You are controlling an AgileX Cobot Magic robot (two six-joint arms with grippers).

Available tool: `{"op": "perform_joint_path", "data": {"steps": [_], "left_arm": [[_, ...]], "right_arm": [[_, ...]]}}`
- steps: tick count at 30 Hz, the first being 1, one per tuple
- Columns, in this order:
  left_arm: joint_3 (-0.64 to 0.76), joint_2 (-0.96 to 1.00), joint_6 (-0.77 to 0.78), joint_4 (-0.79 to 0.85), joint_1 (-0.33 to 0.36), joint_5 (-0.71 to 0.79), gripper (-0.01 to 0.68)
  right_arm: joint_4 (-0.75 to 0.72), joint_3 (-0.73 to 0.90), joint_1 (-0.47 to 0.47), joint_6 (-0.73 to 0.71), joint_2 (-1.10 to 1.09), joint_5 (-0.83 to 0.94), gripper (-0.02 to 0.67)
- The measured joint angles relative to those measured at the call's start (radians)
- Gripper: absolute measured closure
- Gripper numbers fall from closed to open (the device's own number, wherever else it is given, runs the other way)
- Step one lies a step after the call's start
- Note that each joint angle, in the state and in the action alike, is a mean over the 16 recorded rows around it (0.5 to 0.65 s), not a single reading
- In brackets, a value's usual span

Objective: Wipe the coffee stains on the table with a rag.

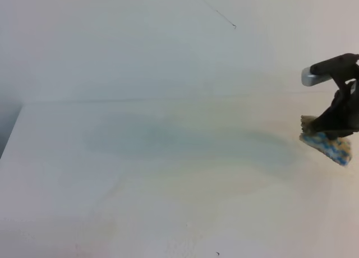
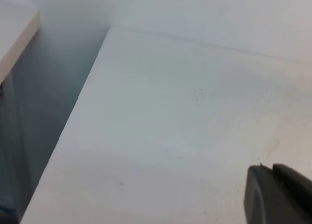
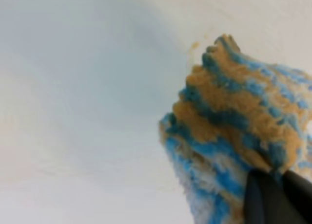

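Observation:
My right gripper point(image 1: 338, 123) is shut on the rag point(image 1: 331, 146), a bunched blue, white and tan knitted cloth, and holds it at the far right of the table point(image 1: 168, 213), at or just above the surface. In the right wrist view the rag point(image 3: 234, 112) fills the right side, pinched by dark fingers point(image 3: 273, 197). No amber-brown coffee blotch shows. Only a faint tan and bluish smear point(image 1: 185, 148) crosses the table's middle, and a tiny tan speck point(image 3: 195, 45) lies by the rag. In the left wrist view a dark finger point(image 2: 273, 197) of my left gripper shows over bare table point(image 2: 170, 126).
A white upright wall point(image 1: 112, 39) with a thin dark scratch point(image 1: 221, 17) stands behind the table. The table's left edge point(image 2: 73, 121) drops to a shadowed gap point(image 2: 44, 102), with another pale surface point(image 2: 14, 31) beyond it.

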Motion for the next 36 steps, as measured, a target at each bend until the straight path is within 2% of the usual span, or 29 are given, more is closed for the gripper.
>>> {"op": "perform_joint_path", "data": {"steps": [6,12,17,22,36], "left_arm": [[0.003,0.0,0.0,0.0,0.0,0.0,0.672],[-0.003,0.002,0.0,0.0,0.0,0.0,0.672],[0.0,0.003,0.0,0.0,0.0,0.0,0.672],[-0.003,0.002,0.0,0.0,0.0,0.0,0.672],[-0.003,0.0,0.0,0.0,0.0,0.0,0.672]], "right_arm": [[0.031,0.115,-0.001,-0.023,-0.032,-0.057,0.649],[0.071,0.13,0.015,-0.038,0.033,-0.047,0.649],[0.111,0.126,0.07,-0.054,0.078,-0.049,0.649],[0.169,0.1,0.175,-0.074,0.106,-0.057,0.648],[0.262,-0.036,0.565,-0.125,0.175,-0.015,0.648]]}}
